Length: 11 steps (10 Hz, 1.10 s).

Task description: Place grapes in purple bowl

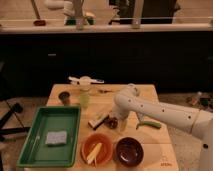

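My hand (119, 123) hangs low over the desk (159, 146) at the grapes (113, 121), just behind the purple bowl (129, 150) for a short carry; whether it grips them I cannot tell.

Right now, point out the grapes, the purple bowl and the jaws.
grapes (113, 122): camera view, cluster's middle.
purple bowl (129, 151): camera view, bare inside.
jaws: camera view, close beside the grapes.

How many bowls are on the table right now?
2. The orange bowl sits at the front edge, the purple bowl just right of it. The gripper is behind them by the grapes. None seems hidden.
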Each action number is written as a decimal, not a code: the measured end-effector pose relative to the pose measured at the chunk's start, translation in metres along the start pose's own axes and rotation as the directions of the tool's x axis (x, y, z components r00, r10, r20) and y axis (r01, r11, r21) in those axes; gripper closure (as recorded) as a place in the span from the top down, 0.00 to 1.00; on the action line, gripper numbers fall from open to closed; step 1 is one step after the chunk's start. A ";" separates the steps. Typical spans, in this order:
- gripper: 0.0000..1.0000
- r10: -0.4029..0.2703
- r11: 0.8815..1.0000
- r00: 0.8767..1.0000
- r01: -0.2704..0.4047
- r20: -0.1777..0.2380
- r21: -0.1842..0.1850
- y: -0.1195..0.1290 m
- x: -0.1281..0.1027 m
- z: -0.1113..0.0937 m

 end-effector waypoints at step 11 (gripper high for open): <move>0.80 0.055 0.997 0.997 -0.057 -0.051 -0.047 0.003 0.005 0.013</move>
